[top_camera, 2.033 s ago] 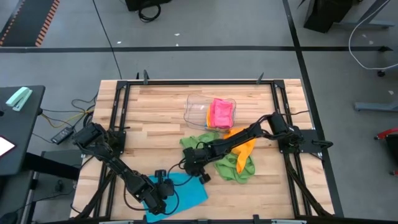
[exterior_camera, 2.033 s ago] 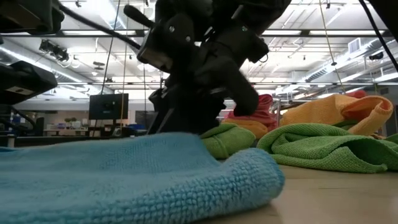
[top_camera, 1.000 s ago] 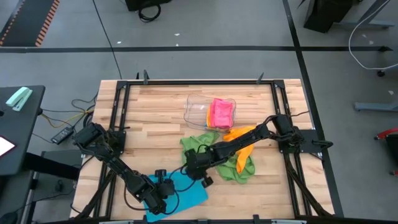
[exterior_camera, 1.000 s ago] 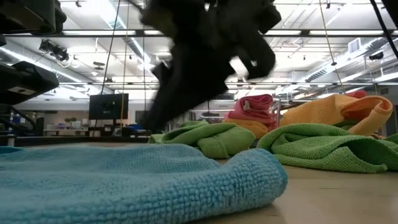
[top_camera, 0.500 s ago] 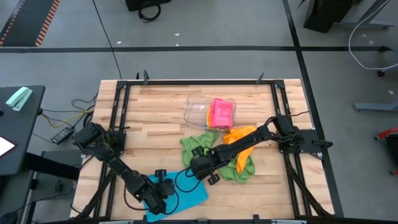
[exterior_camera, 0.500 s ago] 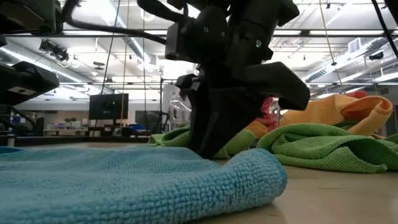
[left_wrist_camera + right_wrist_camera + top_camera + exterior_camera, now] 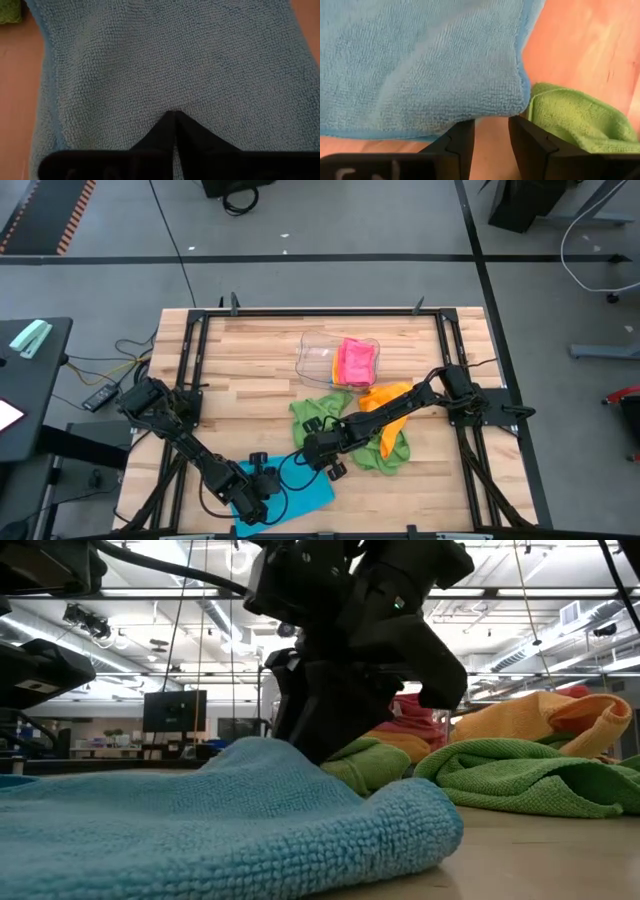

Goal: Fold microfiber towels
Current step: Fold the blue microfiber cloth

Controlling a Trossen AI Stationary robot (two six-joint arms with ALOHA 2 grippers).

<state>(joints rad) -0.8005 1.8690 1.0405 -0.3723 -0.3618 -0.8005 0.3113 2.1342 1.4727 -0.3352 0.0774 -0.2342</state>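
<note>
Wood-slat table (image 7: 250,355) (grey floor around): left pincer (image 7: 174,131) closed on blue towel (image 7: 300,488); right pincer (image 7: 491,131) half-open, empty.

A plain blue towel (image 7: 290,485) lies on the pale striped-wood counter (image 7: 250,370). Two green towels (image 7: 385,448), an orange towel (image 7: 393,402) and a pink towel (image 7: 356,361) are all unpatterned. Both arms are black.

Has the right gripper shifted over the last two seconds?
Yes. In the high view the right gripper shifted only slightly rightward, staying by the blue towel's corner, near the green towel.
</note>
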